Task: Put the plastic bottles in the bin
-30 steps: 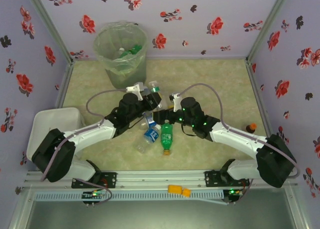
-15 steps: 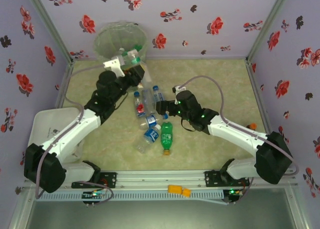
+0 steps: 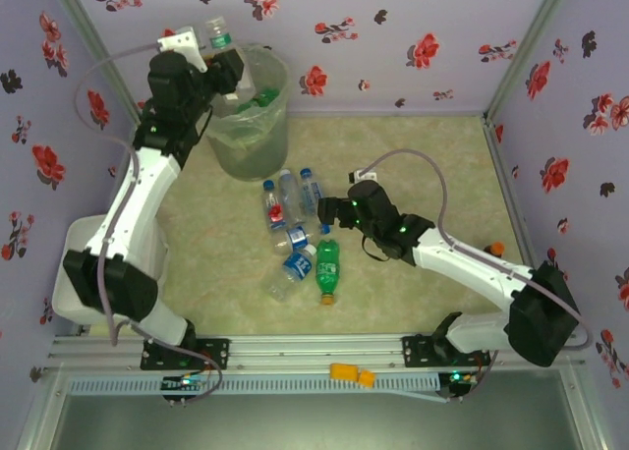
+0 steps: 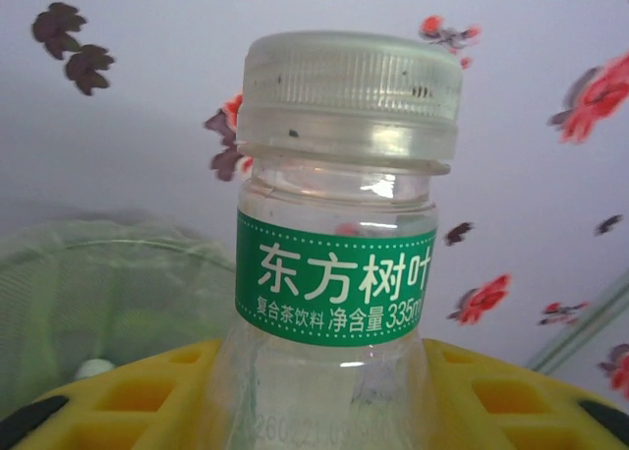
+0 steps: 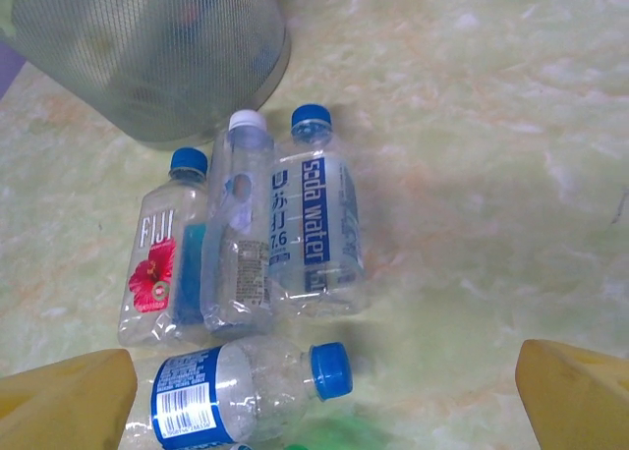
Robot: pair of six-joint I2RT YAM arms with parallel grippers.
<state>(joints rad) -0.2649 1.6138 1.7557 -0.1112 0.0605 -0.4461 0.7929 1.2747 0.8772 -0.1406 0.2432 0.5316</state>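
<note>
Bottle [image 3: 217,34] with a green label and clear cap, clenched in the left gripper [image 3: 214,59], hangs over the 10 o'clock edge of the bin [image 3: 246,140], which stands at 11 o'clock on the table [image 3: 442,165] with green bottles [image 3: 263,98] inside. At 5 o'clock from the bin, the right gripper [image 3: 332,209], jaws spread wide and empty, hovers beside loose bottles [image 3: 290,209] lying on their sides, a green one [image 3: 327,270] nearest the arms' bases
</note>
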